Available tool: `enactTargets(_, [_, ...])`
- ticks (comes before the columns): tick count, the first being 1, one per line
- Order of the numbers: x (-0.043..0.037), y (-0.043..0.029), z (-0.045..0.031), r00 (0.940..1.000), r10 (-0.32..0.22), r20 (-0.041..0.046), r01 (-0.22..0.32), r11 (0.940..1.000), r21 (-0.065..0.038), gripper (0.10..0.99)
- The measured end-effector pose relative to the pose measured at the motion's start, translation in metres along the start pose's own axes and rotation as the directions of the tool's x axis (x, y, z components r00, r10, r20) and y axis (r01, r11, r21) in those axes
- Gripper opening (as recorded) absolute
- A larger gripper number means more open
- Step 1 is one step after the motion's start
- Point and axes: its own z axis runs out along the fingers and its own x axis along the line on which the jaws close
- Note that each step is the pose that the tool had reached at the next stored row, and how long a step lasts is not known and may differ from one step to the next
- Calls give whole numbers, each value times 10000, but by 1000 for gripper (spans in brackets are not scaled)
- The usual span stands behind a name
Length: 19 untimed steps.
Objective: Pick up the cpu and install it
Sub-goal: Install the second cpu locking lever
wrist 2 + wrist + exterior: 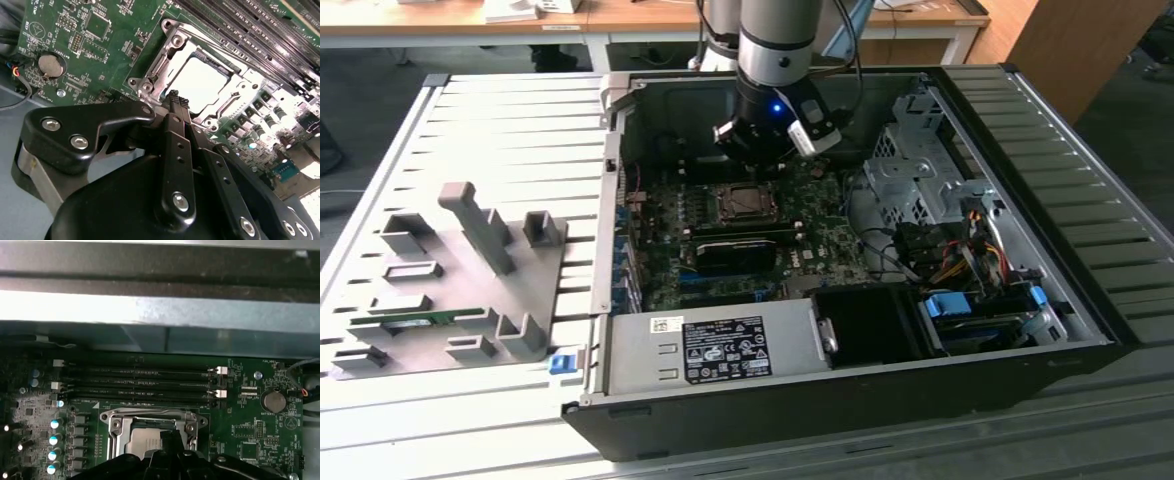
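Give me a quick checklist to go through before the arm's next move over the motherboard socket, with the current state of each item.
1. cpu lies inside the socket frame: ok.
2. cpu sits flat and fully seated: cannot tell.
3. gripper is shut with nothing between its tips: ok.
4. Gripper is over the near edge of the socket, above the cpu in the first wrist view: ok.
5. Gripper tips clear of the cpu: cannot tell.
6. Arm is inside the open computer case, clear of its walls: ok.
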Motion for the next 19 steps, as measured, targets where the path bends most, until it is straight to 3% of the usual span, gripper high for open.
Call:
enactTargets(6, [1,7,-124,10000,-1,1,1,10000,-2,106])
enactTargets(19, [4,-132,-143,10000,-1,1,1,10000,-3,106])
